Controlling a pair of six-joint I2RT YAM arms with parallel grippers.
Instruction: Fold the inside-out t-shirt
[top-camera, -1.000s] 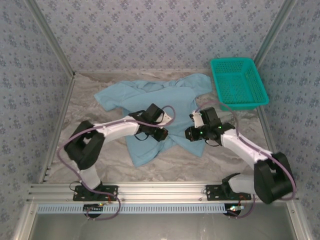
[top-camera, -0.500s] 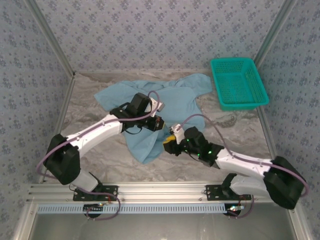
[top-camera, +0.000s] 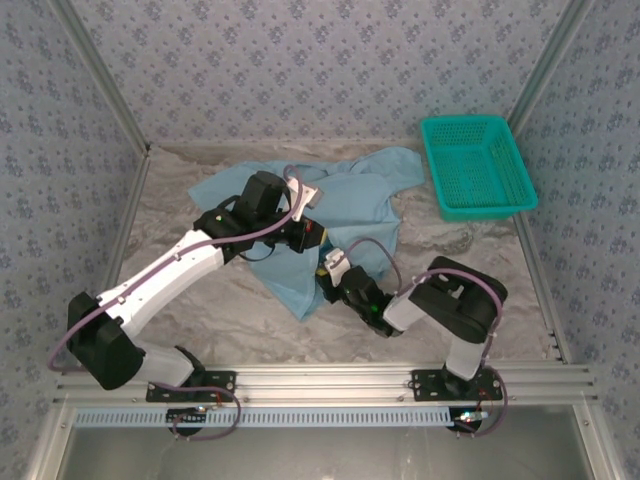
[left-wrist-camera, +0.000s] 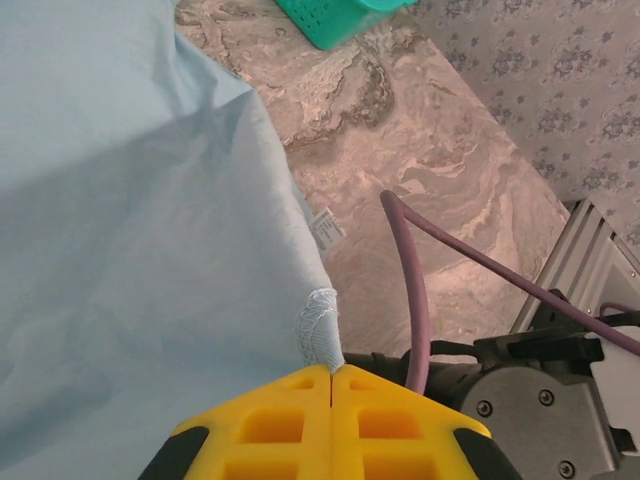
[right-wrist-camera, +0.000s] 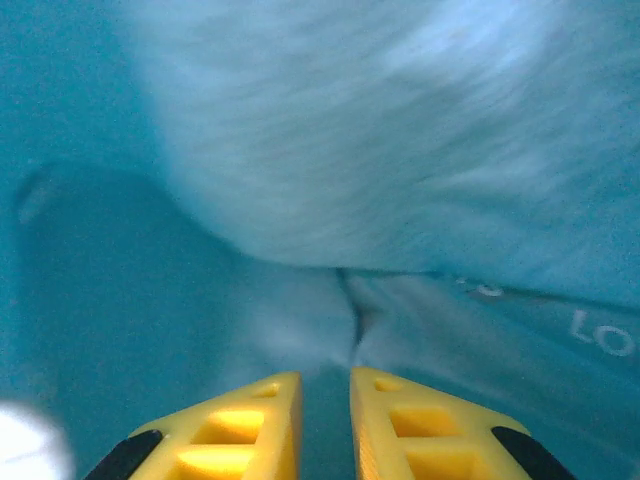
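Table (top-camera: 470, 260): a marbled grey-beige surface is carrying everything; in the left wrist view (left-wrist-camera: 430, 170) its swirled pattern is showing bare beside the cloth.
Room: walls (top-camera: 300, 70) in blue-grey floral paper are closing in 3 sides, and 2 slanted metal posts (top-camera: 100, 80) are rising at the far corners.
Near edge: an aluminium rail (top-camera: 320, 380) is running across, with both arm bases bolted to it.
Basket (top-camera: 485, 208): it is sitting at the far right of the table, just beside the cloth.
T-shirt (top-camera: 350, 195): it is lying rumpled in the far middle of the table, one flap trailing toward the near edge.
Left gripper (left-wrist-camera: 331, 372): it is pinching the t-shirt's edge, jaws closed together.
Right gripper (right-wrist-camera: 325, 385): it is pushing into blue cloth (right-wrist-camera: 400, 150) with jaws narrowly parted; I cannot tell whether it is gripping.
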